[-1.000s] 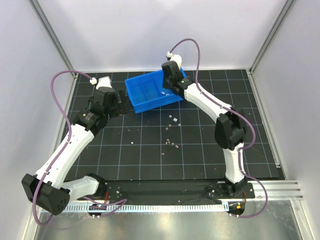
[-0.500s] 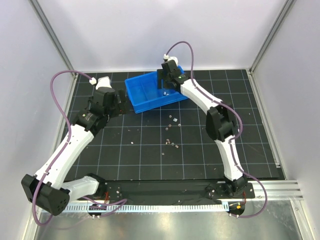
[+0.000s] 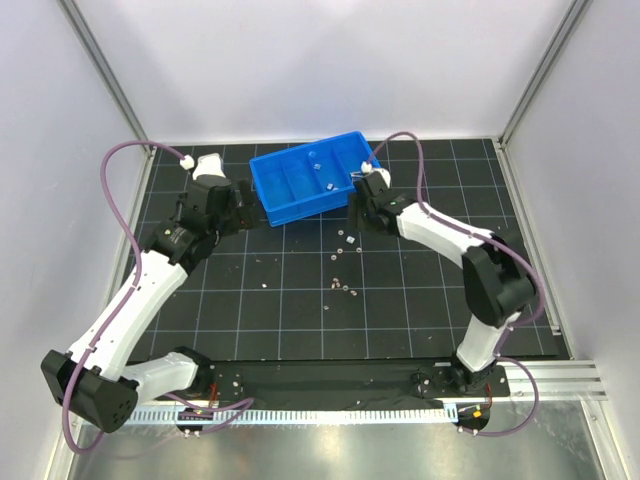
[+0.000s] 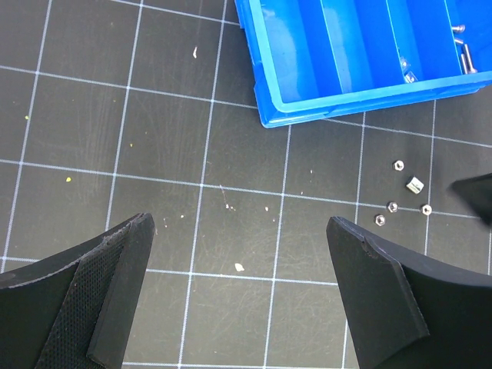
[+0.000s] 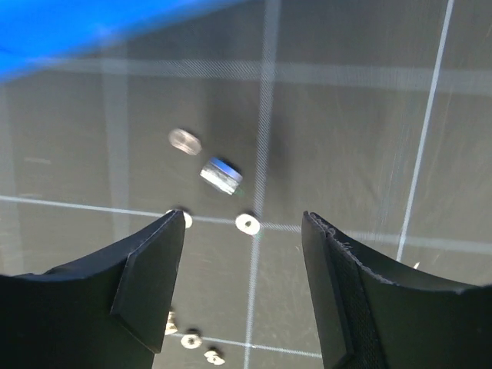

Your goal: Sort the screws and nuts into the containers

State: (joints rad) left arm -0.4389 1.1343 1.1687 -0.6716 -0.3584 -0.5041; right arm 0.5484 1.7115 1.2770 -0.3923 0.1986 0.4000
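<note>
Working over a black grid mat [image 3: 300, 320]. Got the blue tray [image 3: 290, 213] at the far middle, sitting skewed, four sections side by side.

Seeing the left gripper [image 4: 240, 254] spread wide over bare mat just beside the tray's left end, holding nothing. Same for the right gripper [image 5: 242, 231]: wide apart, empty, hanging low over the loose nuts [image 5: 221, 175] just off the tray's near edge, toward its right end. Counting about five in that cluster from the left wrist view, all apart from one another, plus a few more nearer the robot in the top view.

Spotting a couple of screws [image 4: 463, 55] already in the section at the right edge of the left wrist view. Also one small piece in the section next to it, probably a nut, too small to call.

Handling: expect rigid, light, slick steel. No crush risk, but likely to skate or flip off the pads on a flat mat. Best to straddle one nut at a time across opposite flats, with the pads right down at the mat and clear of neighbours. For screws, pinch across the shaft at mid-length.

Hidden: cannot pick out loose screws on the mat with any confidence, and cannot read the pale specks in the top view. Tray's far end cut off in the left wrist view; only a blurred blue edge of it in the right wrist view.
</note>
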